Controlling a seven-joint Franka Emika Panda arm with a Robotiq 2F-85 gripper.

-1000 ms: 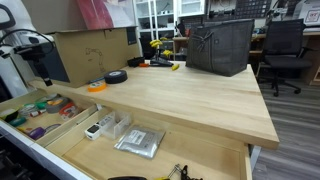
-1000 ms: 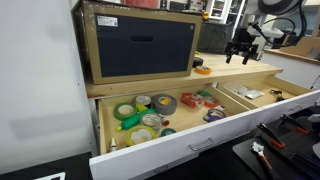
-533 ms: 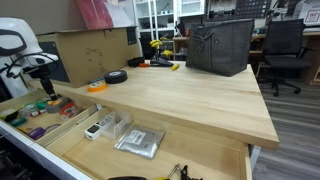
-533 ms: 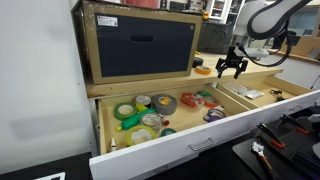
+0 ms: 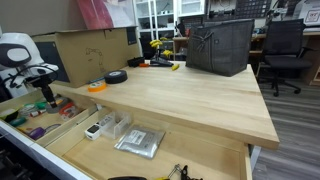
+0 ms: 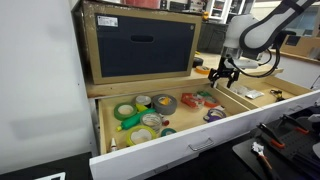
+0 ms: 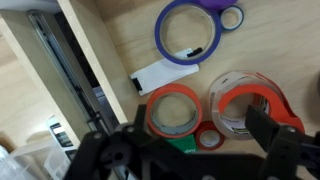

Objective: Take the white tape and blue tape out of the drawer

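Note:
The drawer [image 6: 190,143] stands open under the workbench, and both exterior views show it. Its end compartment holds several rolls. Among them are a whitish roll, the white tape [image 6: 141,135], and a small bluish roll that may be the blue tape [image 6: 167,131]. My gripper [image 6: 222,77] hangs open and empty over the same compartment, also seen in an exterior view [image 5: 45,99]. In the wrist view my gripper [image 7: 200,140] is above an orange roll [image 7: 172,108], a small red roll [image 7: 208,137] and a clear tape dispenser [image 7: 248,105]. The small bluish roll also shows in the wrist view.
A purple ring of tape [image 7: 190,30] and a white label [image 7: 165,75] lie on the drawer floor. A green roll [image 6: 125,111] and a grey roll [image 6: 163,103] sit beside the white tape. An orange roll [image 5: 96,87], a black roll [image 5: 116,76] and a cardboard box [image 6: 140,45] are on the bench.
My gripper has come down from above the bench top and moved toward the drawer, and now hangs over the compartment with the orange rolls. It stays open and empty.

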